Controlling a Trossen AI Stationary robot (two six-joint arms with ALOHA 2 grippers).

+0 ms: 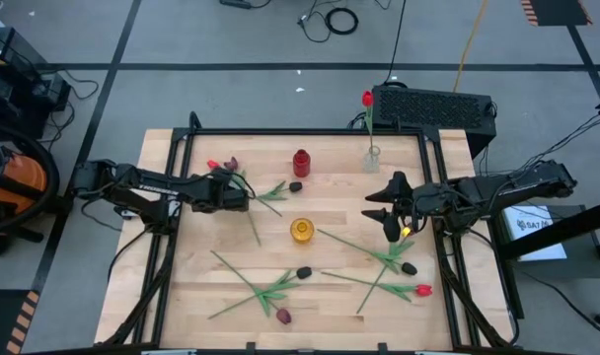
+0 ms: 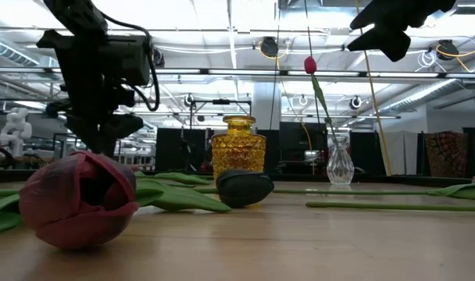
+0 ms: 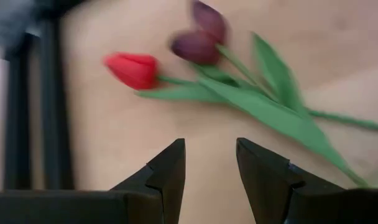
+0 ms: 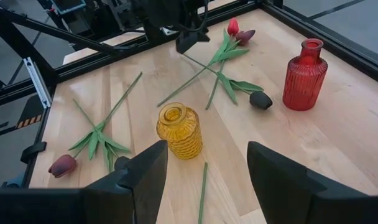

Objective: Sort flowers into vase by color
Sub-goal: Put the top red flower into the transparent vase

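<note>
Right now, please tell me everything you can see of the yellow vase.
The yellow vase looks like amber glass with a ribbed, bumpy body, a short neck and a round open mouth. It stands upright near the middle of the wooden table, with no flower in it. Nothing touches it; a green stem lies close beside it.

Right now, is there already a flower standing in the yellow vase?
No. In the right wrist view the yellow vase shows an open, empty mouth; the only standing flower is the red tulip in the clear vase.
</note>
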